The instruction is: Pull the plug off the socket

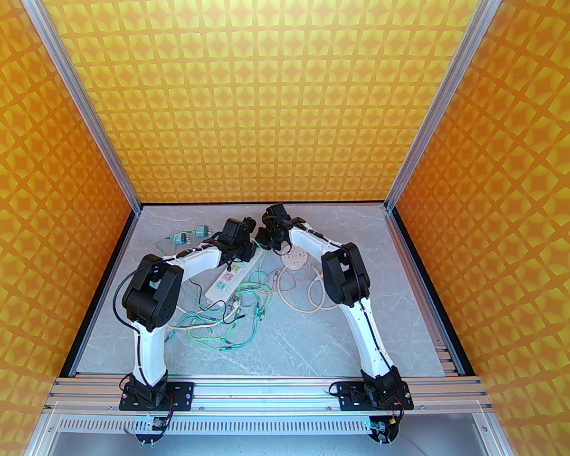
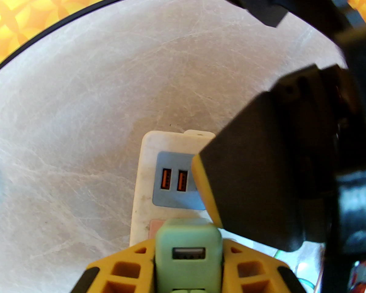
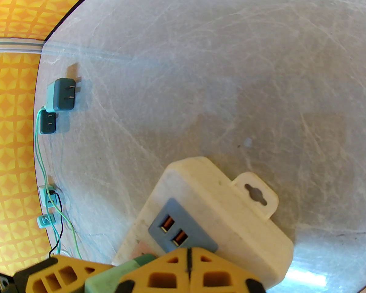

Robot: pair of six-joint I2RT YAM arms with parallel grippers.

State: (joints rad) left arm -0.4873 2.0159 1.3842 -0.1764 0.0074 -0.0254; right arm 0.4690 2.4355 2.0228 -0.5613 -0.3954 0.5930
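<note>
A pale green plug (image 2: 187,249) with a USB port in its top stands on the white power strip (image 2: 146,175), over a pink socket panel beside the blue USB panel (image 2: 174,182). My left gripper (image 2: 187,256) is shut on the plug, one yellow finger (image 2: 125,267) on each side. My right gripper (image 3: 189,255) is shut with its yellow fingertips touching, and it rests on the strip (image 3: 231,212) just beside the plug (image 3: 109,278). Whether the plug's prongs sit in the socket is hidden. From above, both grippers (image 1: 235,242) (image 1: 266,238) meet over the strip's far end.
Two teal chargers (image 3: 61,95) (image 3: 48,123) lie on their sides, prongs to the right, near the back left wall, with smaller adapters (image 3: 50,195) and green cables near them. A round white socket (image 1: 297,260) sits under the right arm. Tangled green and cream cables (image 1: 228,311) cover the table's middle.
</note>
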